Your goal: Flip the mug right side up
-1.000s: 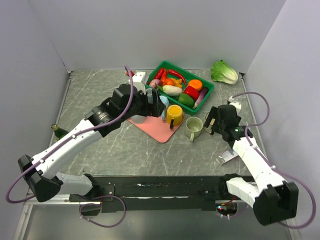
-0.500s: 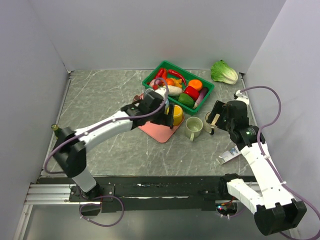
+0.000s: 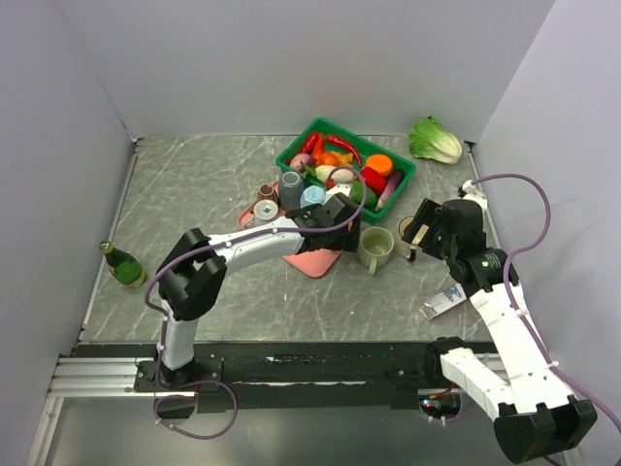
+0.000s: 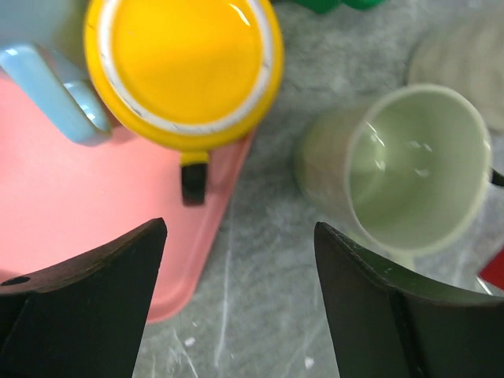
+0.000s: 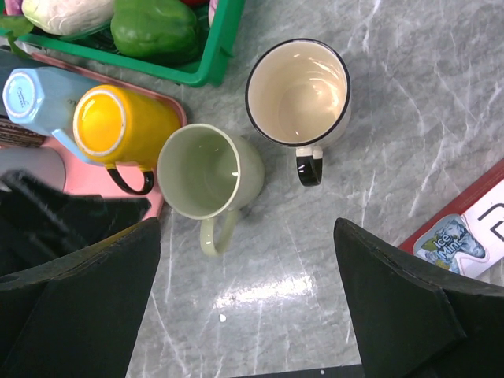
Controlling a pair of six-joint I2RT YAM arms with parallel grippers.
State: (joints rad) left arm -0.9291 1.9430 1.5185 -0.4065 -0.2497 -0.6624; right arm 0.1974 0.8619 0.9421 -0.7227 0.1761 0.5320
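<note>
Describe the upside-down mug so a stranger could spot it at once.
Find the green basket of vegetables at the back; a pink tray lies in front of it. On that tray's edge stands the yellow mug, black-handled, bottom up, unlike the pale green mug beside it, mouth up.

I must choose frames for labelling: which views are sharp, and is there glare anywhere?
Top view: sharp, evenly lit. Left wrist view: soft, yellow mug and green mug slightly blurred. Right wrist view: sharp, one glare patch on the table.
</note>
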